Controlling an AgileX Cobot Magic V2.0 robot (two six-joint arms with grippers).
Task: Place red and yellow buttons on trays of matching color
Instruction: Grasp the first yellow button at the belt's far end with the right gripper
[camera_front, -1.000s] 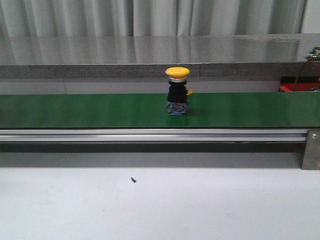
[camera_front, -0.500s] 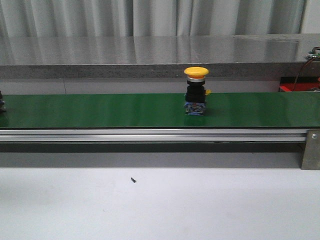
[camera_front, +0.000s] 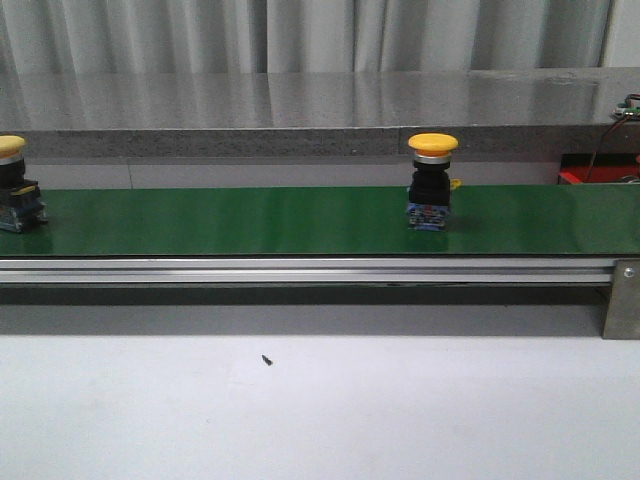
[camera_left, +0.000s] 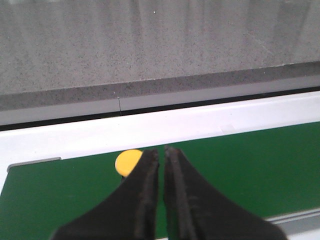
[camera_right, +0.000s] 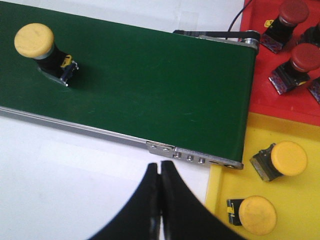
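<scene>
The green belt (camera_front: 300, 220) serves as the landmark here. Standing upright on it, right of its middle in the front view, is a yellow button (camera_front: 432, 196); a second yellow button (camera_front: 14, 198) stands on the belt at its far left end. Neither has reached a tray yet.

Past the belt's right end, the right wrist view shows the sorting partly done. The red tray (camera_right: 305, 100) holds at least two red buttons (camera_right: 286, 19) standing upright (others may be cut off at the frame edge), and the yellow tray (camera_right: 300, 200), just beside the red one and nearer the robot, holds two yellow buttons (camera_right: 280, 160), also upright. No red button is on the belt now. So, as I judge it, several pieces are already sorted, and the two yellow ones on the belt are what remains in view.

The left gripper (camera_left: 161, 152) hangs over the belt's left end with its jaws clenched together on nothing, the second yellow button's cap peeking out just beside them. The right gripper (camera_right: 160, 167) hovers off the belt's near edge, close to the yellow tray, likewise pressed closed and empty.

No brand, label or readable writing shows on the buttons, belt or trays (the small blue bases are too blurred to tell).
</scene>
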